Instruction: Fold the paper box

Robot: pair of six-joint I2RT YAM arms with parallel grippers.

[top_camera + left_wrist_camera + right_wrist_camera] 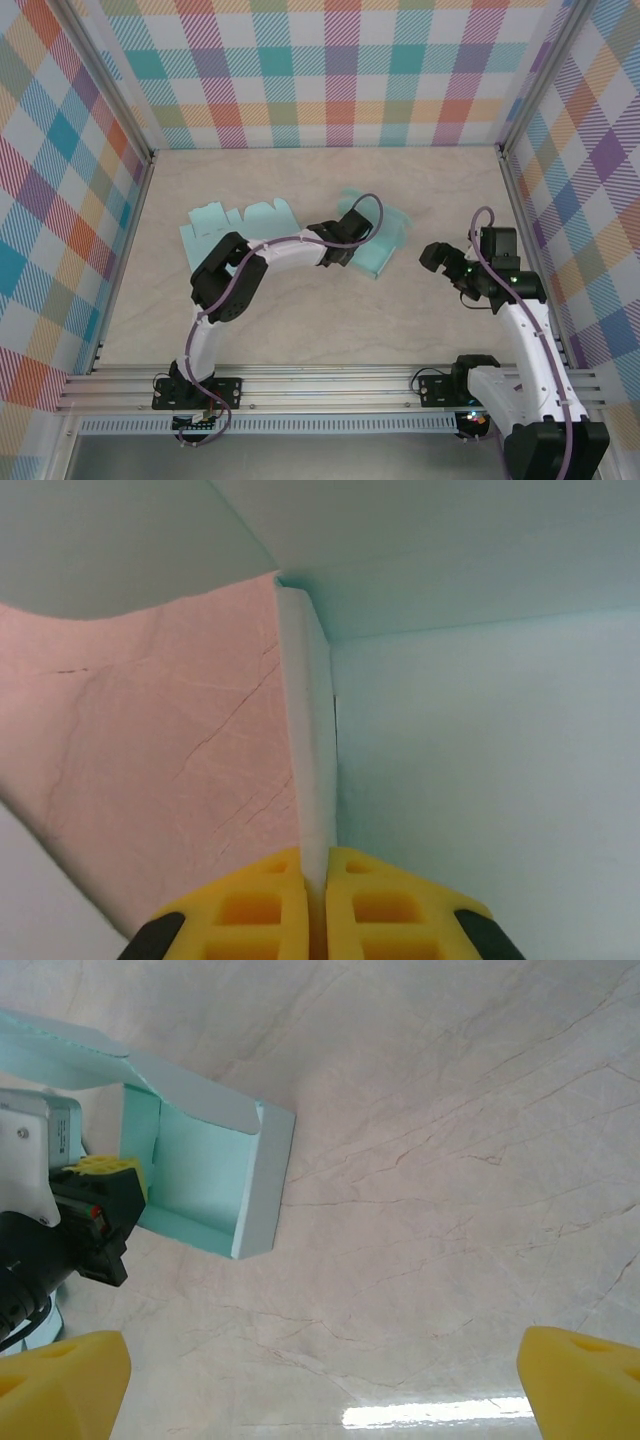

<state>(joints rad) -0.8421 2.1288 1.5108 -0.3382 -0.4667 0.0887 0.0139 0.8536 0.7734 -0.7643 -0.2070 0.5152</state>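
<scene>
1. We see the teal paper box (388, 238) lying partly unfolded on the table (300, 330), in the middle of its far half. A separate flat teal sheet lies to the left, and the raised, tray-like part on the right is the box itself.
2. Our left gripper (343, 247) reaches across to that raised part. In the left wrist view its yellow fingers (250, 908) are pressed together on a thin flap (308, 730) of the box, which stands edge-on between them.
3. To the right of that flap we see a pale teal panel of the box, and to the left of it the bare table surface.
4. Our right gripper (437, 257) hovers just to the right of the box, apart from it and holding nothing.
5. In the right wrist view its yellow fingertips (62, 1372) stand wide apart at the bottom corners with bare table between them. The open end of the box lies up and to the left of them.
</scene>
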